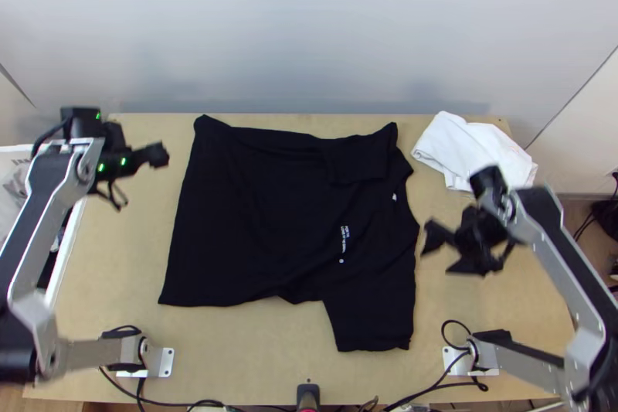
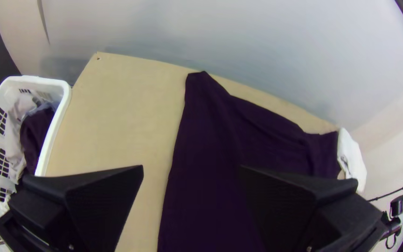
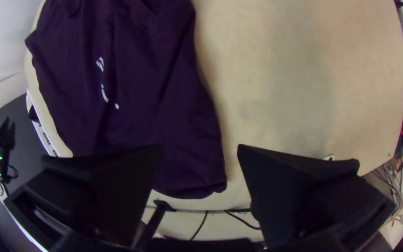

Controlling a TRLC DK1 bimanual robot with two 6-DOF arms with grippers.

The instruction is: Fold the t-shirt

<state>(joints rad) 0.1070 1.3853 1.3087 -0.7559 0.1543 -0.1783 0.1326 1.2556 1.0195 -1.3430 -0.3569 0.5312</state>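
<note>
I judge the fold to be at its start. The black short-sleeved cotton-looking t-shirt [image 1: 263, 211] lies spread between my 2 arms on the light wooden table [image 1: 255, 350], its hem toward my left arm and its neck toward my right. The far sleeve [image 1: 357, 161] appears turned in over the body, so I count perhaps 1 small part done. The near sleeve [image 1: 375, 319] sticks out toward the table's near edge, and the body is full width, with soft wrinkles across it. What I have left, as I judge it, is to bring that near sleeve in, fold the sides and then double the body into a neat packet.

I see small white print [image 1: 344, 238] on the chest, 2 short lines with a dot below; I leave it unread. A tiny white mark [image 1: 395, 197] at the neck may be a label.

My left gripper [image 2: 191, 167] has its 2 wide black fingers well apart with nothing between them, beyond the hem. My right gripper [image 3: 200, 146] is also spread and empty, near the shoulder and neck side. The crumpled white cloth [image 1: 471, 149] lies beyond the neck, near the table's far corner.
</note>
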